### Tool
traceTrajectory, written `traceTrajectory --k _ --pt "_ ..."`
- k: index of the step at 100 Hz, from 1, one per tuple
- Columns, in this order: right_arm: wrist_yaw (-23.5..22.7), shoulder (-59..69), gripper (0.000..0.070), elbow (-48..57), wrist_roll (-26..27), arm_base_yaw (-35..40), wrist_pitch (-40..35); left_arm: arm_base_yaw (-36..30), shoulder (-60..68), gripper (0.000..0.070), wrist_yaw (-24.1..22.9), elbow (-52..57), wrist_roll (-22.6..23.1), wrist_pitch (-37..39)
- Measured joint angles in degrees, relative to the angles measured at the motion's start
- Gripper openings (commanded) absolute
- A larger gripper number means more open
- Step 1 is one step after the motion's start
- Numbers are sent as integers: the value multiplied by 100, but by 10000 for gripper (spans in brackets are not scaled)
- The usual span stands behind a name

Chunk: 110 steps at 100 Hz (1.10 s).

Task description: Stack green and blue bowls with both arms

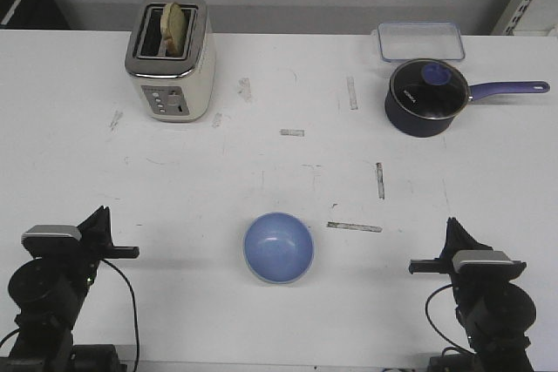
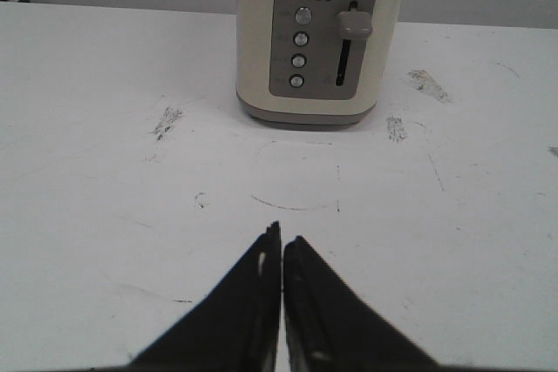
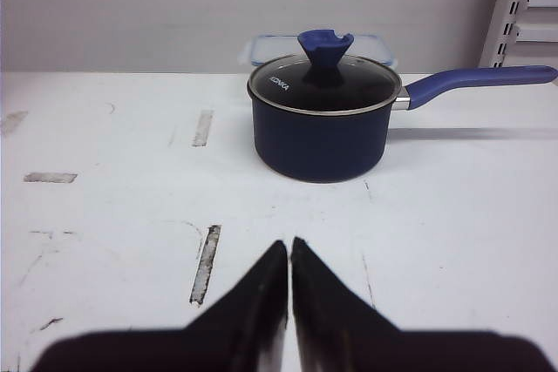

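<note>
- Looks finished, or close to it — blue bowl [image 1: 278, 248] alone at the near middle of the tabletop [image 1: 261, 172], between the two arms, touched by neither.
- A pale edge showing along its near rim, possibly the green bowl underneath; cannot tell for certain, and no green bowl in view anywhere else.
- Left tool [image 2: 281, 246] pressed together, pinching nothing, aimed at the toaster [image 2: 316, 37].
- Right tool [image 3: 289, 248] likewise pressed together and empty, aimed at the saucepan [image 3: 323, 119].
- Both tools at the near corners, the left still moving, well apart from the bowl — nothing obviously left but confirming the stack.
- Count: one bowl plainly seen, two tools, one toaster, one lidded saucepan, one clear container [image 1: 419, 41] behind it.
</note>
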Motion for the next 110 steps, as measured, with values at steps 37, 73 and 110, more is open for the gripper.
traceTrajectory --k 37,73,110 --pt "-2 0 0 2 0 0 0 0 -459 2 0 -2 -2 -7" --pt "-2 0 0 2 0 0 0 -81 -1751 2 -452 -1451 -15 625" --pt "-2 0 0 0 0 2 4 -273 -2116 2 -472 -2924 -17 2258"
